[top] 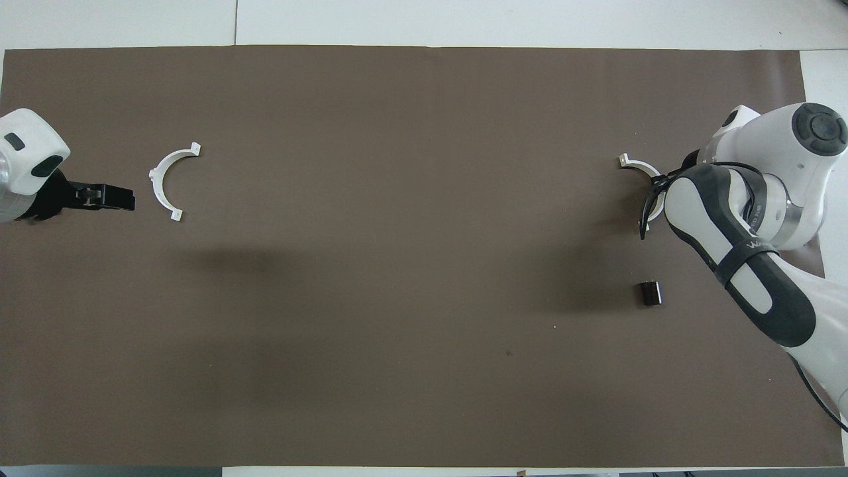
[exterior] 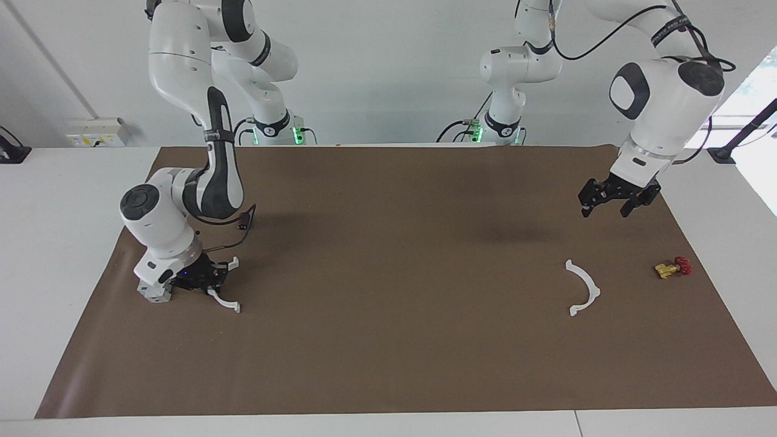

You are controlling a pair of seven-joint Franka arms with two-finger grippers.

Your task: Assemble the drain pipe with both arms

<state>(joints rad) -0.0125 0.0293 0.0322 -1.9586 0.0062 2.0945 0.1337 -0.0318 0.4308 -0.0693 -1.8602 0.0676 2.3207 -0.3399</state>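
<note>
The drain pipe lies as two separate white half-rings on the brown mat. One half-ring (exterior: 584,287) (top: 167,182) lies toward the left arm's end. My left gripper (exterior: 606,211) (top: 122,198) hangs open and empty in the air over the mat beside that half-ring. The other half-ring (exterior: 226,301) (top: 635,165) lies toward the right arm's end. My right gripper (exterior: 208,284) is down at the mat on the middle of its arc. In the overhead view the right arm (top: 742,232) hides that gripper and part of the half-ring.
A small red and yellow valve-like part (exterior: 672,267) lies near the mat's edge at the left arm's end. A grey boxy block (exterior: 152,292) sits right beside the right gripper. A small dark cylinder (top: 650,293) lies nearer to the robots than the right arm's half-ring.
</note>
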